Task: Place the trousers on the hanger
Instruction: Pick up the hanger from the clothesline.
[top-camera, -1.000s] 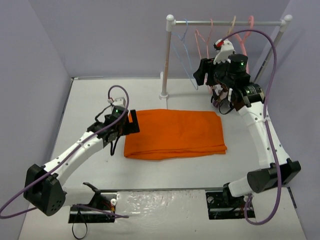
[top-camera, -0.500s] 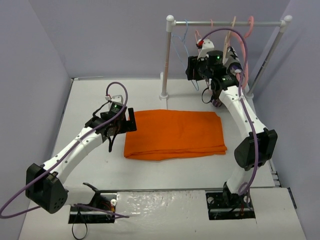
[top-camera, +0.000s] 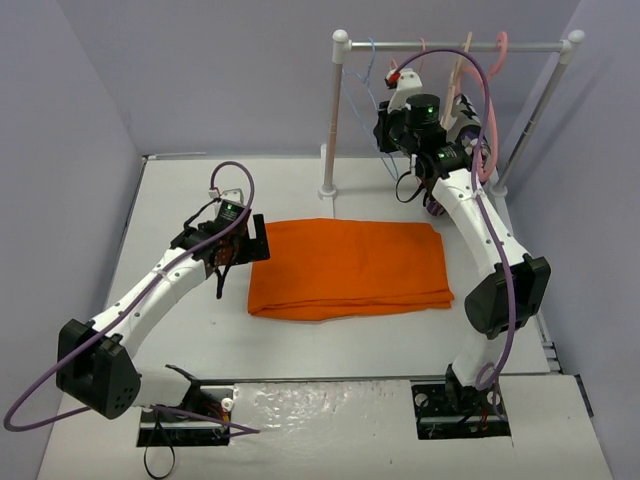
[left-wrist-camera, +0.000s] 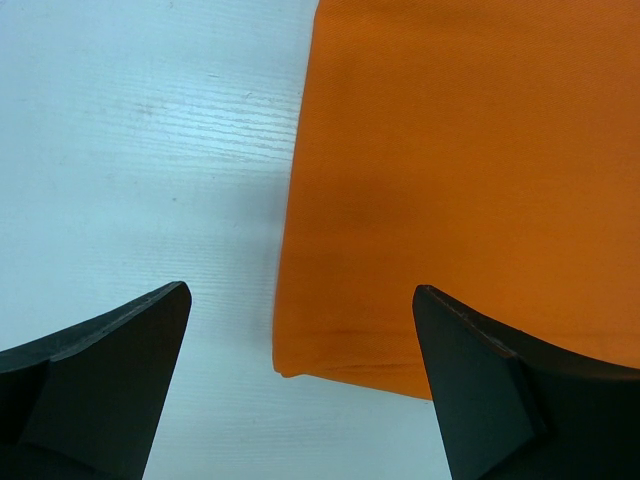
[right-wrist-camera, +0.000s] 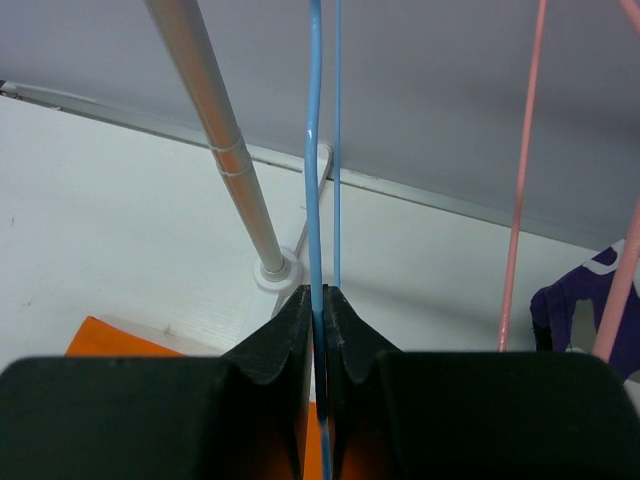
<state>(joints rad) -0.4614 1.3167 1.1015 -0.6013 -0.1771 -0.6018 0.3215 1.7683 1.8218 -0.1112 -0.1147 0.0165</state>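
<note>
The orange trousers (top-camera: 350, 266) lie folded flat on the white table, and their near left corner (left-wrist-camera: 440, 190) fills the left wrist view. My left gripper (top-camera: 262, 240) hovers open at the trousers' left edge, its fingers (left-wrist-camera: 110, 370) spread wide with nothing between them. The light-blue hanger (top-camera: 372, 95) hangs at the left end of the rack's rail. My right gripper (right-wrist-camera: 317, 295) is shut on the hanger's thin blue wire (right-wrist-camera: 315, 150), up at the rack behind the trousers.
The white rack (top-camera: 340, 110) stands at the back right on a round foot (right-wrist-camera: 277, 270). Pink hangers (top-camera: 405, 75) and a beige one (top-camera: 462, 60) hang to the right. A purple patterned garment (right-wrist-camera: 580, 310) hangs behind my right arm. Grey walls close in.
My right gripper has moved left along the rack and shut on the blue hanger's wire. My left gripper has crept slightly left at the trousers' left edge, still open.
</note>
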